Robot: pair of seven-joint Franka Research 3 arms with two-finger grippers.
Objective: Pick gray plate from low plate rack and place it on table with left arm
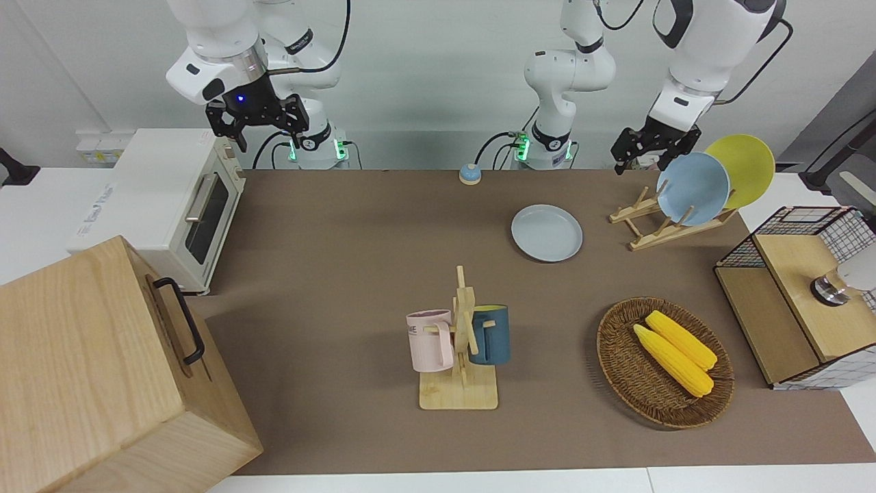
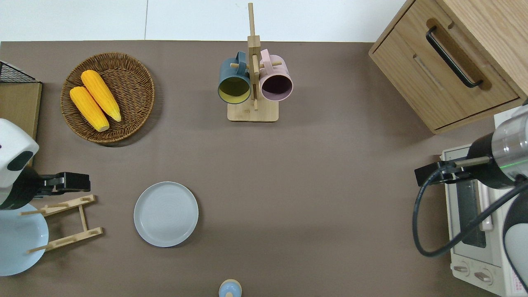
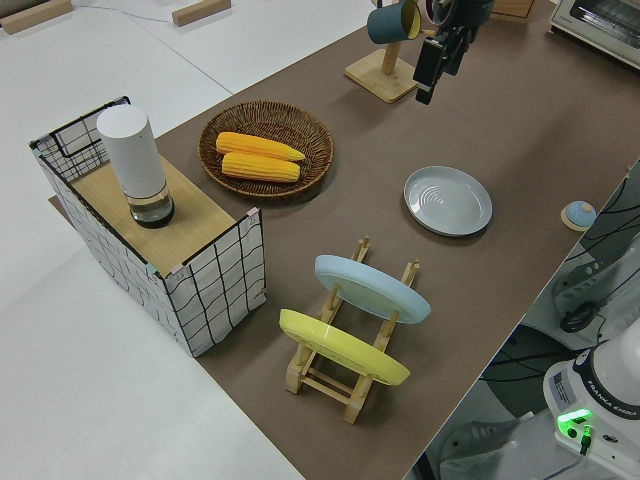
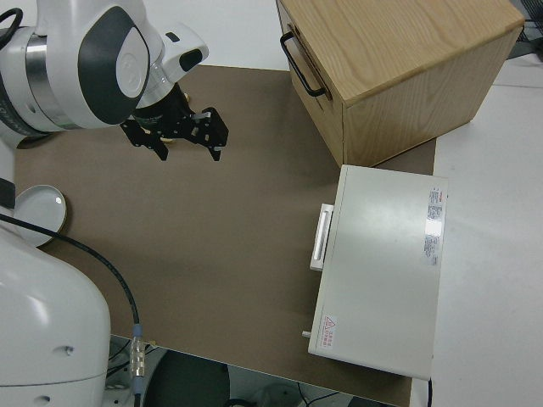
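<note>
The gray plate [image 1: 547, 233] lies flat on the brown table [image 1: 342, 274], beside the low plate rack [image 1: 657, 226] toward the table's middle; it also shows in the overhead view [image 2: 166, 214]. The rack [image 2: 66, 222] holds a light-blue plate [image 1: 692, 188] and a yellow plate [image 1: 742, 168] on edge. My left gripper [image 1: 653, 145] is open and empty, raised in the air, over the table at the rack's edge [image 2: 74, 182], apart from the gray plate. My right gripper [image 1: 256, 120] is parked and open.
A wooden mug stand [image 1: 460, 342] with two mugs stands mid-table. A wicker basket [image 1: 619, 370] with corn and a wire box [image 1: 794, 294] are at the left arm's end. A toaster oven [image 1: 171, 205] and wooden cabinet [image 1: 102, 370] are at the right arm's end.
</note>
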